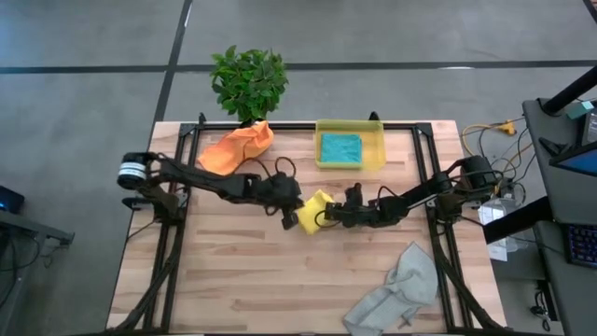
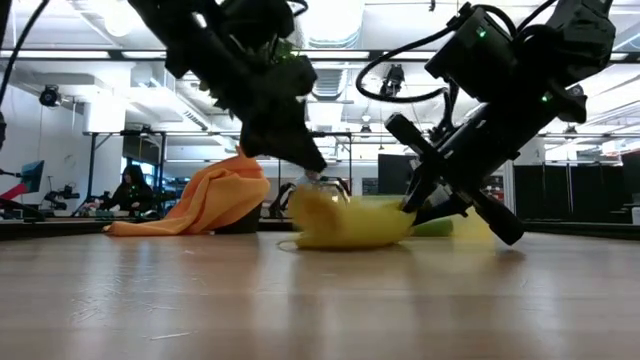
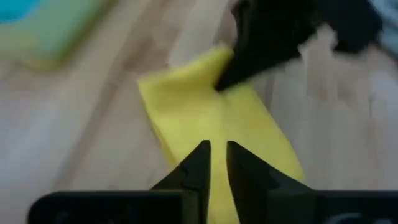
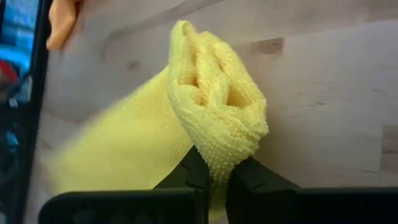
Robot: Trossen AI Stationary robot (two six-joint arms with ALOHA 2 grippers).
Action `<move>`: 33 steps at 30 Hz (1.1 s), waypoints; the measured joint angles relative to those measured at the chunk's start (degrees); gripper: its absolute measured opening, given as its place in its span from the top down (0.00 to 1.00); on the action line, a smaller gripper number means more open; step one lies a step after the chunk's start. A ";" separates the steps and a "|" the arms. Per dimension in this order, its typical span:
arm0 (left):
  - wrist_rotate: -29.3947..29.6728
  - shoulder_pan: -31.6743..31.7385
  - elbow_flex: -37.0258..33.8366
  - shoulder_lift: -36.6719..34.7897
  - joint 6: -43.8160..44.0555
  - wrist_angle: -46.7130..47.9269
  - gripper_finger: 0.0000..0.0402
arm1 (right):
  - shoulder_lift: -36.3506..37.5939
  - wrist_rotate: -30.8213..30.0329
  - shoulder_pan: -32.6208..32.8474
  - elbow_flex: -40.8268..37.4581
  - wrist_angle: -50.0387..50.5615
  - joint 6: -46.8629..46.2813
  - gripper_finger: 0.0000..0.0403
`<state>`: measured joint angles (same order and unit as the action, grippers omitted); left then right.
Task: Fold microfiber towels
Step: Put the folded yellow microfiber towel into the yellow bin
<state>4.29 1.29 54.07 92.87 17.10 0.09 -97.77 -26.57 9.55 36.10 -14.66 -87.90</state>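
Right wrist view shows right gripper (image 4: 216, 171) pinching yellow towel (image 4: 211, 93).

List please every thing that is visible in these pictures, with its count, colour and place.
yellow towel: one, yellow, bunched at the table's middle, between the two tools
orange towel: one, orange, crumpled at the far left part of the table, by the plant
teal towel: one, teal, folded flat inside the bin
grey towel: one, light grey, crumpled at the near right corner
bin: one, translucent yellow, far edge of the table, right of the plant
plant: one, green, at the far edge
table: one, light wood
person: one, seated far behind in the room
left tool: one, dark, at the yellow towel's left end, fingers slightly apart
right tool: one, dark, shut on the yellow towel's right end
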 joint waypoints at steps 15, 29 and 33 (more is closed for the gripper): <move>0.32 2.18 -0.53 -3.25 5.82 0.59 0.58 | 6.52 1.97 0.24 0.07 -1.77 30.16 0.96; -0.86 3.04 -0.97 -11.70 5.97 6.61 0.57 | 21.44 3.23 0.17 0.17 0.97 52.11 0.96; -0.85 3.97 -1.32 -16.22 4.63 8.77 0.57 | 26.57 4.42 -0.92 0.13 4.83 53.86 0.96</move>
<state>3.44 5.26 52.75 76.65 21.73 8.86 -71.20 -22.15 8.62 36.23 -9.83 -34.03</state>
